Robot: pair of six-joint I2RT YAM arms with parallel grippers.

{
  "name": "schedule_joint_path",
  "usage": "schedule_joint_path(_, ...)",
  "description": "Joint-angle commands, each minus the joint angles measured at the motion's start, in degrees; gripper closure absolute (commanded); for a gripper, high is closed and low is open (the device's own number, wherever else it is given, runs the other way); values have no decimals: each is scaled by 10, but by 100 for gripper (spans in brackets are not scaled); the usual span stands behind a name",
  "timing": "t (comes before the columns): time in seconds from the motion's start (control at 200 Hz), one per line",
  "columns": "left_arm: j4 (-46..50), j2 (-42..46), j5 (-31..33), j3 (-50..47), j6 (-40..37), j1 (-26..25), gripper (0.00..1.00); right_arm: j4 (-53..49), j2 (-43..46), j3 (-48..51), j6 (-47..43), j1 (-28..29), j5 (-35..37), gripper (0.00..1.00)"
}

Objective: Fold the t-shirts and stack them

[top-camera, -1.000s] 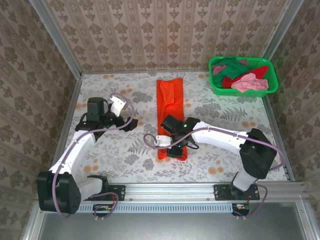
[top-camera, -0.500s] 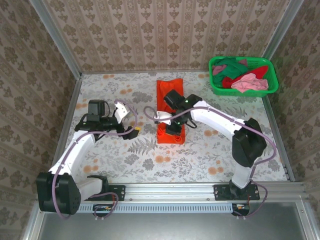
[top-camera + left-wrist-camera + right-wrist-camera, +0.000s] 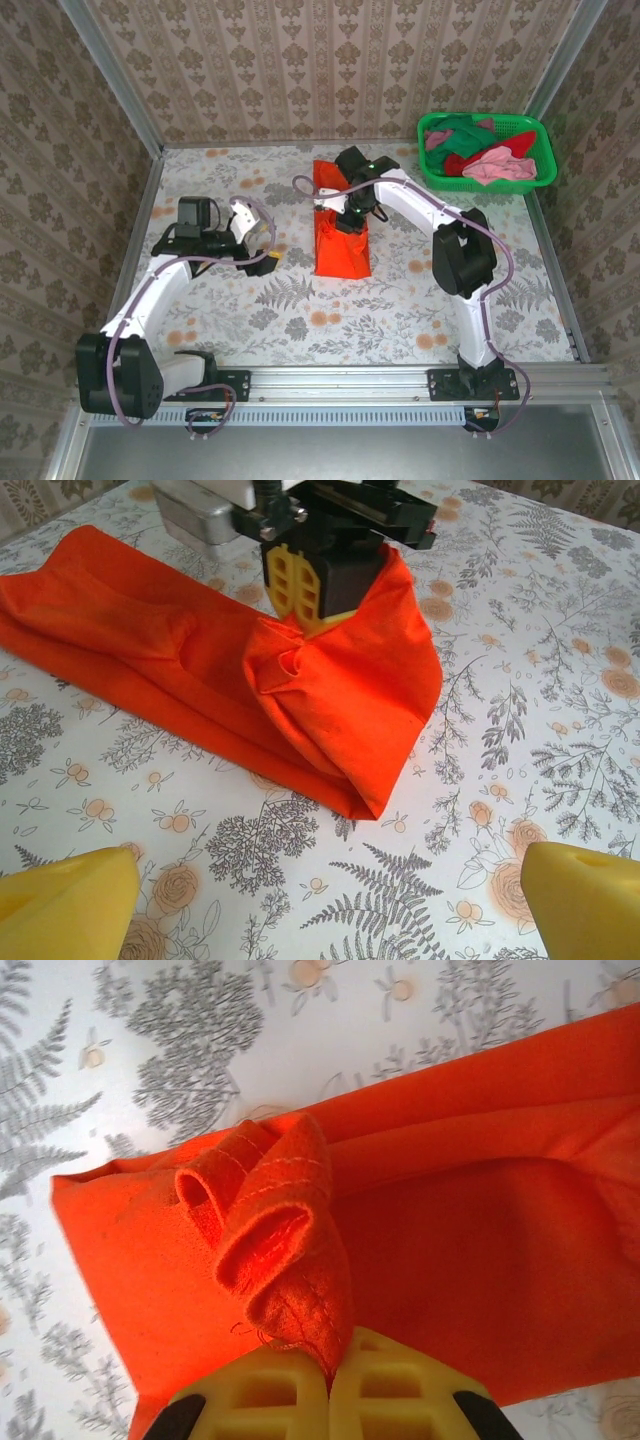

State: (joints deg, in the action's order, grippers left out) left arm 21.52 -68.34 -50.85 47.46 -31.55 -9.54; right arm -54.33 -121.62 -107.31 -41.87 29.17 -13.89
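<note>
We see the right gripper clenched on a bunched hem of the orange t-shirt, a long folded strip lying mid-counter toward 12 o'clock. Our left gripper hangs released at the shirt's 9 o'clock, apart from it. Other t-shirts sit in the green basket at 1 o'clock.

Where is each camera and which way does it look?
Top external: above and behind the arms, looking down on the flowery table, bright orange cloth t-shirt, green plastic mesh basket; both arms show.
Left wrist: on the left arm, facing the t-shirt and right gripper; open left gripper's yellow fingertips at bottom corners.
Right wrist: on the right arm, looking down at the t-shirt; its shut fingers pinch a fold.
Shared: both wrist views show that fold.
</note>
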Motion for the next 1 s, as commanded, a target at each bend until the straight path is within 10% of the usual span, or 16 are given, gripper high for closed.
schedule_joint_path(0.0,17,-9,-26,25,-19,5,0,2,-24,-28,-7,-2,19,100)
schedule_joint_path(0.605,14,-26,-51,31,-15,1,0,86,-76,-28,35,-2,61,96)
schedule_joint_path(0.77,-3,-32,-56,23,-2,-6,0,147,-80,-22,63,-3,88,78)
schedule_joint_path(0.995,-90,-63,-35,8,82,-29,0,314,2,74,208,-16,149,30)
